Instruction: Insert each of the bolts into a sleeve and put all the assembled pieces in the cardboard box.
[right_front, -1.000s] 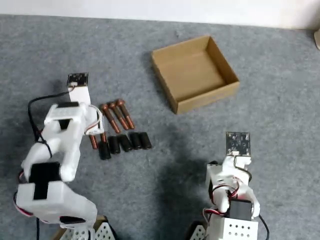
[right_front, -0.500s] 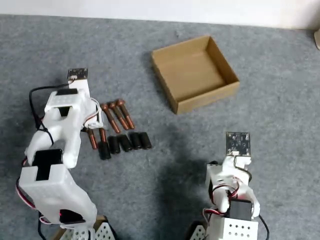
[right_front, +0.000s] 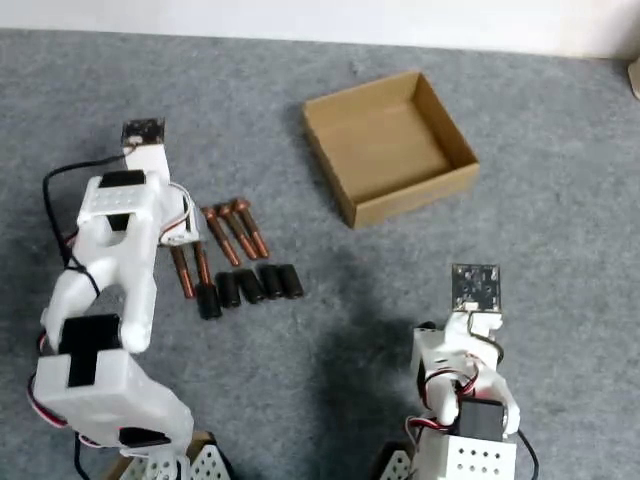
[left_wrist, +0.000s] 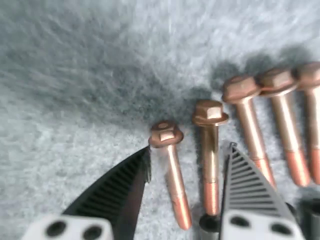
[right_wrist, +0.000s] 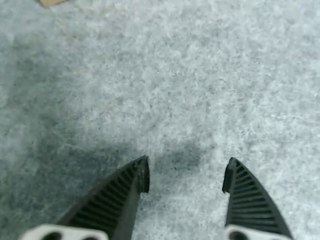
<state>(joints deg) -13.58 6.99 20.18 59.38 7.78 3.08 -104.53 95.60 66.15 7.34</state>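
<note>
Closing risks pinching both, as the empty, part-open left gripper (left_wrist: 189, 150) has the end bolt (left_wrist: 171, 172) and neighbouring bolt (left_wrist: 210, 150) between its fingers (left_wrist: 125, 185).

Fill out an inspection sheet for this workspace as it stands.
Surface: grey carpet.
Job's things: five bolts lying next to five black sleeves, none assembled; cardboard box empty.
Clutter: nothing seen.
Grippers: left gripper open, straddling two bolts; right gripper open over carpet.
Cables: black cable looping beside the left arm.
Surroundings: white wall along the far edge.
</note>
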